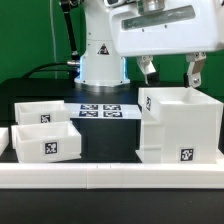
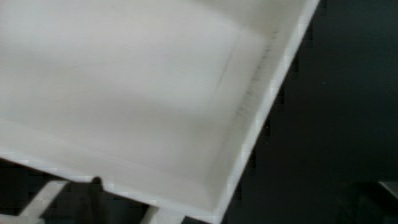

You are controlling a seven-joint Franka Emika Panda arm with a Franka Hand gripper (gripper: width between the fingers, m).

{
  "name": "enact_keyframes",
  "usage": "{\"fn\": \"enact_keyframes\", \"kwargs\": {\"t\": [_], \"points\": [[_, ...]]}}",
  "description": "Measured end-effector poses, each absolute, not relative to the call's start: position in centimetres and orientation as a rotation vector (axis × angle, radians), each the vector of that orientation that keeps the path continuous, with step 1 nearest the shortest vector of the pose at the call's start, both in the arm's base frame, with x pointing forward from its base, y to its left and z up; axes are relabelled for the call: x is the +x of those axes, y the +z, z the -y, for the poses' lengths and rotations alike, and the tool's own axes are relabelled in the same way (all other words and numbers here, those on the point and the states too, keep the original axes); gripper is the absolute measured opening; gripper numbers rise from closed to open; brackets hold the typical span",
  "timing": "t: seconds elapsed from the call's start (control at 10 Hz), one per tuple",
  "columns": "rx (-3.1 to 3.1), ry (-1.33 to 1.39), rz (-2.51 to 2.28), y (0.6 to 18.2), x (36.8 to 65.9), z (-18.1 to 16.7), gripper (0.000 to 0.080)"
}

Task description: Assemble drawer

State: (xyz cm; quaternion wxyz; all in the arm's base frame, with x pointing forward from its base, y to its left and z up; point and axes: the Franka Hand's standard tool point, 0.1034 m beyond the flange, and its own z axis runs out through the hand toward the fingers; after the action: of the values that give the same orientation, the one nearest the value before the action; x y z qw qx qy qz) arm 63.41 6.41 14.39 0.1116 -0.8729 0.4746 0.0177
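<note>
In the exterior view the spread fingers are hovering over the shell at three o'clock while the back tray and front tray are lying at nine o'clock on the counter, seemingly neither inserted yet; the wrist view is showing mostly shell.

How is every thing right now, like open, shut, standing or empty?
Pincer: open, empty, above the box shell.
Box shell: upright, opening upward, both trays outside it.
Rear tray: on the table, empty.
Front tray: on the table, empty.
</note>
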Motion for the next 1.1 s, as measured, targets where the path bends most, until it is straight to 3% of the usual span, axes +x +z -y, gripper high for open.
{"fn": "enact_keyframes", "kwargs": {"t": [0.3,0.6,1.0,1.1], "points": [[-2.642,0.033,-1.238,14.3,63.4,-6.3,0.0649],[-2.939,-0.059,-0.486,14.1,63.3,-4.3,0.0649],[-2.978,-0.099,-0.157,14.1,63.4,-4.2,0.0649],[-3.007,-0.138,0.121,14.0,63.3,-3.6,0.0649]]}}
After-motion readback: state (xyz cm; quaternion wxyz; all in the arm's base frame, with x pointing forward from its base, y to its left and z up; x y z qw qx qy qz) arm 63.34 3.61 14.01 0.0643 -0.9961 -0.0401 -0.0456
